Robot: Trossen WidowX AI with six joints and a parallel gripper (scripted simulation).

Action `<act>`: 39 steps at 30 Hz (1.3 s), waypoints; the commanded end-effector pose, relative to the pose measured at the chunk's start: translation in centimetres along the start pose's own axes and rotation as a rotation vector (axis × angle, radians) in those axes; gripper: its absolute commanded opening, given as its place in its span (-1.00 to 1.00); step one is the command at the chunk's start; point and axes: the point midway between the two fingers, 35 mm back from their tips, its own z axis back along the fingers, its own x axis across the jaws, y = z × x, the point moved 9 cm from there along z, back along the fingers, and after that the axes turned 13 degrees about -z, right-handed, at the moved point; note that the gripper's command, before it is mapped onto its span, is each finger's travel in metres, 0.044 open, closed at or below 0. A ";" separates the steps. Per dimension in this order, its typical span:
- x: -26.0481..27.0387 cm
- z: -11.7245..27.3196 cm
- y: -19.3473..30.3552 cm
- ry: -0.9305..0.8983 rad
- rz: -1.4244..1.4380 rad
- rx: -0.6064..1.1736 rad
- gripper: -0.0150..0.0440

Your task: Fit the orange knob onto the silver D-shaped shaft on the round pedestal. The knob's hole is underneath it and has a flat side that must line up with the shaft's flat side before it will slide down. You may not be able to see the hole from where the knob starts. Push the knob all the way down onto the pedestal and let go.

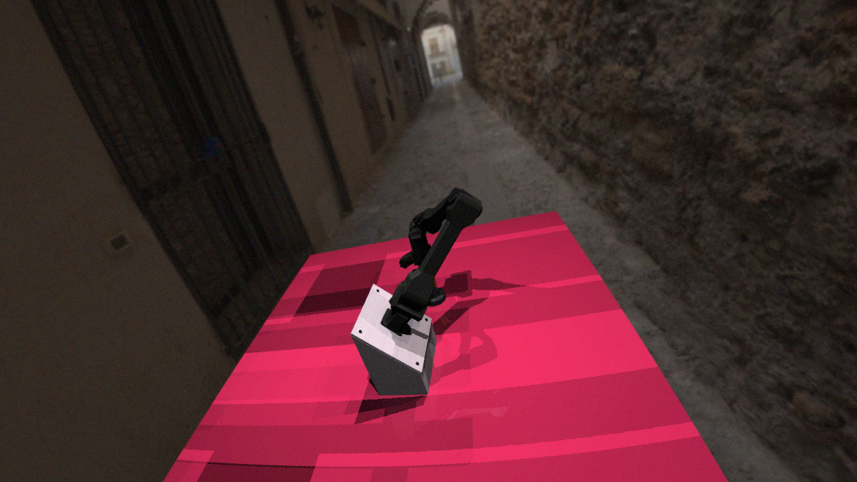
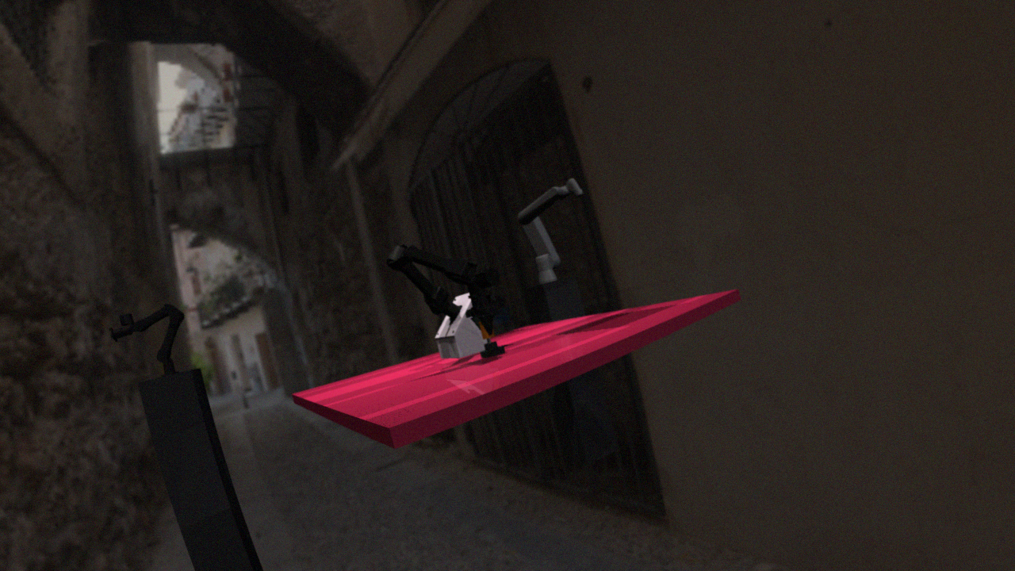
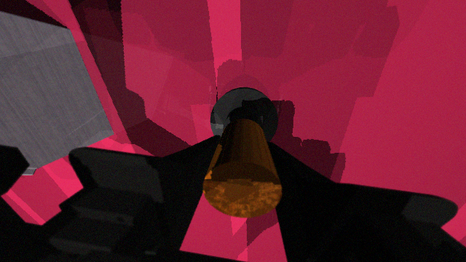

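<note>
The orange knob (image 2: 486, 331) (image 3: 242, 194) is an upright cylinder, held between the fingers of my gripper (image 3: 242, 143). The black round pedestal (image 1: 439, 297) (image 2: 493, 350) (image 3: 230, 99) stands on the pink table. In the wrist view the knob's lower end overlaps the middle of the pedestal. In the exterior view the knob is above the pedestal. The shaft, the knob's hole and their flat sides are hidden, and I cannot tell whether the knob touches the shaft. In the top view my arm covers nearly all of the knob.
A grey box with a sloped, light metal top (image 1: 374, 316) (image 3: 44, 87) stands close beside the pedestal; it also shows in the exterior view (image 2: 461, 342). The pink striped table (image 1: 539, 359) (image 2: 568, 347) carries both. Two other arms stand on pillars beyond the table in the exterior view.
</note>
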 end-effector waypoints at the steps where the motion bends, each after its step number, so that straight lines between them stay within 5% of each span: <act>1: 0.0 -0.1 0.0 -0.001 -0.003 -0.002 -0.49; 39: 0.0 -0.1 0.0 -0.001 -0.212 -0.002 -0.49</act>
